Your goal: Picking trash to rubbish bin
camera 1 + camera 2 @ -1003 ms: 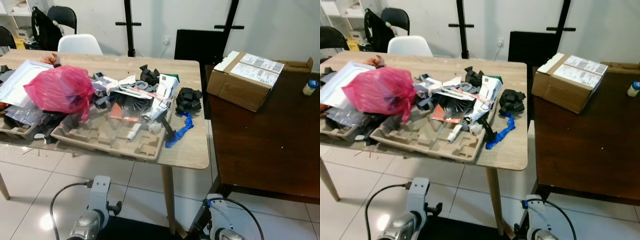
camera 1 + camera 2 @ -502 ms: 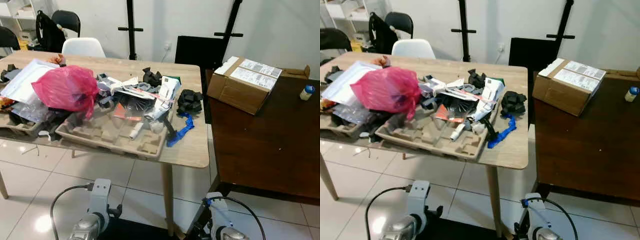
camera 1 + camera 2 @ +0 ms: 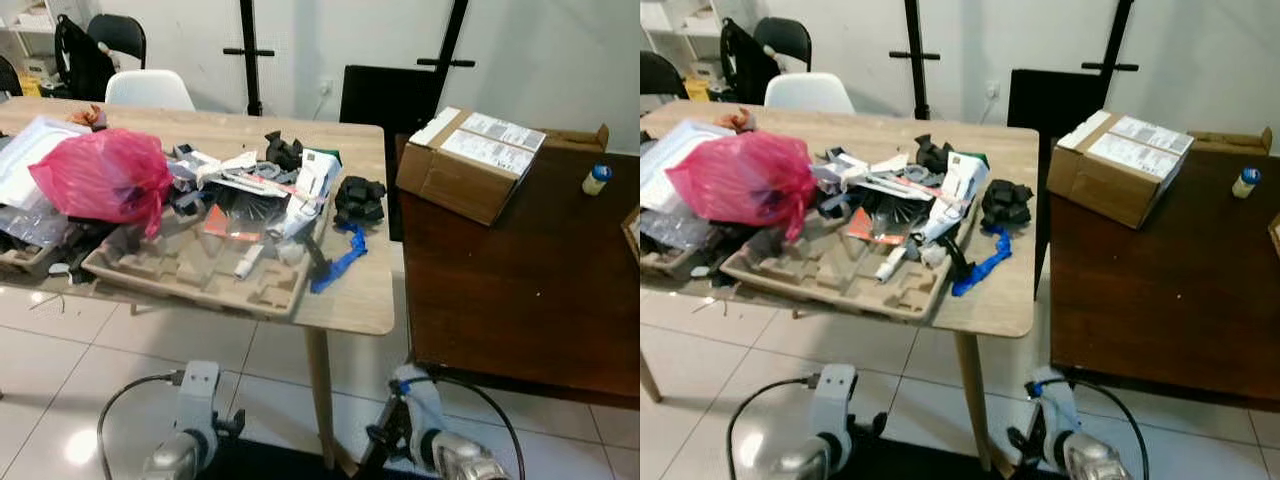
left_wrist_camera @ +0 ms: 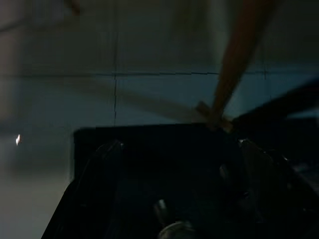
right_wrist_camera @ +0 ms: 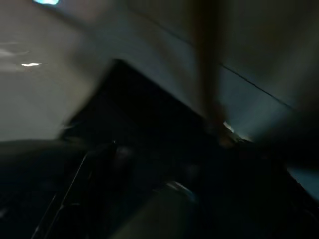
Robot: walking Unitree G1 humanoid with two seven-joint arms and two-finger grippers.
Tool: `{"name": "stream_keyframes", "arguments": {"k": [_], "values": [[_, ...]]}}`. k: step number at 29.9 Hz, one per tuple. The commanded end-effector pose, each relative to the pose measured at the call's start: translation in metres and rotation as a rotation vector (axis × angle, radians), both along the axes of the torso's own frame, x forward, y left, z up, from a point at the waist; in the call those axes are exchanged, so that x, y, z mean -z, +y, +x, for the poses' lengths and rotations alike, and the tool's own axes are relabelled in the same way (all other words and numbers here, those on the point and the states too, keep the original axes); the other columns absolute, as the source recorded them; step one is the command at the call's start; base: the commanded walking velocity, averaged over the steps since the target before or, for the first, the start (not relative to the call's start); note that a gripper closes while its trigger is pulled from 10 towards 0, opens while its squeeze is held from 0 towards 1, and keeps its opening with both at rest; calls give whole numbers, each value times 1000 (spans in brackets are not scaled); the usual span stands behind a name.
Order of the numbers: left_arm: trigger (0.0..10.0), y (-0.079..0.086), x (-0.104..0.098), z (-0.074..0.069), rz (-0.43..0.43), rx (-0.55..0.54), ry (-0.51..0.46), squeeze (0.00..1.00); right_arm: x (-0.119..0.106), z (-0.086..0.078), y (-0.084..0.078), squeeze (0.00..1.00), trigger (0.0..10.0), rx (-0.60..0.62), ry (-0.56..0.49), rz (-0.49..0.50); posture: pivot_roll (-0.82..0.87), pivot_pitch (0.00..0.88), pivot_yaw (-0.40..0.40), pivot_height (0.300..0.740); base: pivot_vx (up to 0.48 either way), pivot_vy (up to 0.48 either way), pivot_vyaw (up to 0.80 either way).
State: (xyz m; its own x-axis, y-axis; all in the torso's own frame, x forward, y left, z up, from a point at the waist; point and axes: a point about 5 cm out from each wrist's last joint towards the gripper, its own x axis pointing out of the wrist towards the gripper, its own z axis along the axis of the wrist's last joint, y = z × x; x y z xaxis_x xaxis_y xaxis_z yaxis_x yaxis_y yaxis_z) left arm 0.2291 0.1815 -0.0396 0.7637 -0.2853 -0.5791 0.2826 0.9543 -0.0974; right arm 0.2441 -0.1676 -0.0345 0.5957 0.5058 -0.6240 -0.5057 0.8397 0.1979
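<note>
Trash heaped on the wooden counter (image 3: pixel 365 300): pink bag (image 3: pixel 100 175), cardboard tray (image 3: pixel 190 275), blue strip (image 3: pixel 335 262). Both arms hang low at the robot's sides, presumably idle during approach; whether their fingers are open cannot be told.

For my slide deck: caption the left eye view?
Trash-strewn wooden table with pink bag beside cardboard box on dark table.
</note>
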Motion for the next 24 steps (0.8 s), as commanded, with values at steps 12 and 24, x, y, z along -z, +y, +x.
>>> {"name": "stream_keyframes", "arguments": {"k": [12,24], "values": [[10000,35,-93,-13,-208,537,-78,0,-88,33,5,0,10000,-493,-111,299,-17,58,-37,740,0,0,0],[10000,13,-213,45,-379,519,-504,0,-193,70,17,0,10000,-526,-471,461,-31,66,-25,740,0,0,0]]}}
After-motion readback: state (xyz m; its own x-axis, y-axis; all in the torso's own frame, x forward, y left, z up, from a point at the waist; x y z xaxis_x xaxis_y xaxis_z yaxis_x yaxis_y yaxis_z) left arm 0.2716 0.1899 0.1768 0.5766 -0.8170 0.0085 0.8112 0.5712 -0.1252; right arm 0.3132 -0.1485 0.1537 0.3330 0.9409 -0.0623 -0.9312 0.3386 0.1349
